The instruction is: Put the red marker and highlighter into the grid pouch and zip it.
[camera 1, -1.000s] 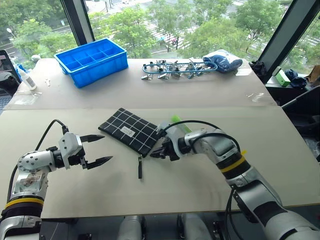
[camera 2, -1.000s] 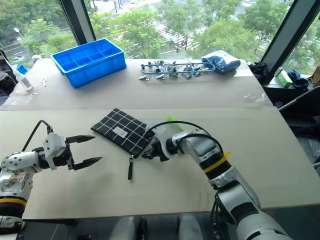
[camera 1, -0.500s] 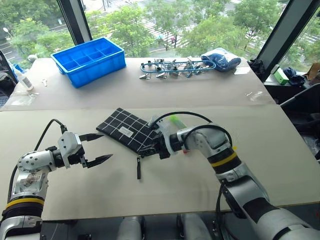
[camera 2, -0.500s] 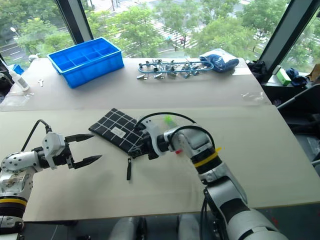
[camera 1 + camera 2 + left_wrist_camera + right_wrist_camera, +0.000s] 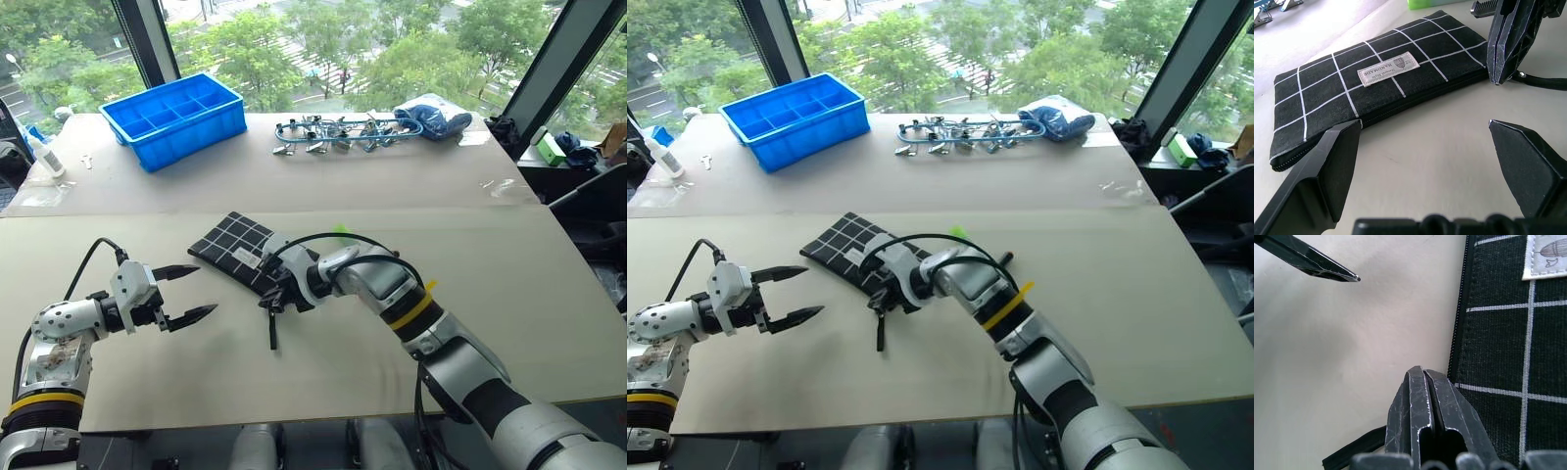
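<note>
The grid pouch lies flat in the middle of the table, label up. Its black zipper-pull strap trails off its near right corner. My right gripper is shut, with its tips down against the pouch's zipper edge where the strap begins. Nothing shows between its fingers. My left gripper hovers open to the left of the pouch and faces its near edge. The light-green highlighter peeks out behind my right arm, just past the pouch. The red marker is mostly hidden behind the same arm, with only its black end showing.
A blue compartment bin stands at the back left. A row of metal clips and a blue cloth bundle lie along the back. A white bottle is at the far left.
My right gripper has slid left along the pouch's near edge to the top of the strap, still shut. The left gripper has stayed open and in place.
</note>
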Tool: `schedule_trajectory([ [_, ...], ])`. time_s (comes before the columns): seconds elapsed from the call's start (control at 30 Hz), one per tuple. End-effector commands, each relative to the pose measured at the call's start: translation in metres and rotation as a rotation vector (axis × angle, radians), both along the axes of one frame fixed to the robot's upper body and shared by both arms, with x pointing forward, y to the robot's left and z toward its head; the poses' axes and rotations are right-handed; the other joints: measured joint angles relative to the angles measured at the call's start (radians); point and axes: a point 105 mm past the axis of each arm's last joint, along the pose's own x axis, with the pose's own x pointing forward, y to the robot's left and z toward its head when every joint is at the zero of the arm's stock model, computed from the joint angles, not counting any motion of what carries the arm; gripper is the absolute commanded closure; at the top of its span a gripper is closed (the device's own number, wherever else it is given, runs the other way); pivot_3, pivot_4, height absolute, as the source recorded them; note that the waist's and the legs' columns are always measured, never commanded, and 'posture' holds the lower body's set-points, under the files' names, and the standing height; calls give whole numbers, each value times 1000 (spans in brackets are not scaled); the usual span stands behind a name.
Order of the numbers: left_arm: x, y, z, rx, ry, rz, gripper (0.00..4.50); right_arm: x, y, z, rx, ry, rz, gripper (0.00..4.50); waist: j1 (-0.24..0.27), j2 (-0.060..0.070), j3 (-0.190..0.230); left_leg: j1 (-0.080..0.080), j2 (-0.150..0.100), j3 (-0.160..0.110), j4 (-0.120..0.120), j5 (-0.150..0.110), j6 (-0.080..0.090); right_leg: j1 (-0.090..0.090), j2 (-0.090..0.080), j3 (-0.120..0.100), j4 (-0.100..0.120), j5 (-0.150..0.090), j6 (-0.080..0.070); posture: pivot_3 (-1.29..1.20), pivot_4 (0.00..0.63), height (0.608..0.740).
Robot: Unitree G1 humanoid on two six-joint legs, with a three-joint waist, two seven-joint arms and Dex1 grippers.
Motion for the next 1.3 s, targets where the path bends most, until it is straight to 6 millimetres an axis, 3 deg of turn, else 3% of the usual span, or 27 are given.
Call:
schedule_trajectory([
  [0.03,0,1,13,-19,-62,6,0,17,-15,-6,-47,-58,-56,4411,2,0,0,0,0,0,0,0,0,0,0,0,0,0,0,0,150,740],
  [0.17,0,0,13,-22,-67,9,0,28,-31,3,-50,-96,-60,4411,5,0,0,1,0,0,0,0,0,1,0,0,1,0,0,0,150,740],
  [0.27,0,0,14,-23,-69,10,0,37,-56,11,-80,-141,-56,4411,8,0,0,0,-1,0,1,0,0,1,-1,0,2,0,0,0,150,740],
  [0.53,3,1,17,-37,-78,16,0,59,-97,19,-118,-203,-126,4411,-2,0,0,0,0,0,0,0,0,-1,0,0,3,0,-1,0,150,740],
  [0.73,7,-1,22,-75,-86,16,0,52,-96,28,-22,-119,-118,4411,3,0,0,0,0,0,1,0,0,-1,0,1,6,-1,-1,0,150,740],
  [0.87,10,0,25,-98,-88,23,0,29,-87,68,247,69,-37,4411,4,0,0,0,0,0,1,0,0,-1,0,1,6,0,-1,0,150,740],
  [0.97,12,1,25,-110,-85,26,0,33,-87,77,325,107,-87,4411,3,0,0,0,0,0,1,0,0,-1,0,0,7,0,-1,0,150,740],
  [1.1,12,2,24,-114,-81,26,0,56,-85,63,291,58,-270,4411,-1,0,0,0,0,0,1,0,0,-1,0,0,6,-1,-1,0,150,740],
  [1.3,12,3,23,-109,-75,24,0,65,-71,40,190,-65,-355,4411,0,0,0,0,0,0,0,0,-1,-1,0,1,7,-1,-1,0,150,740],
])
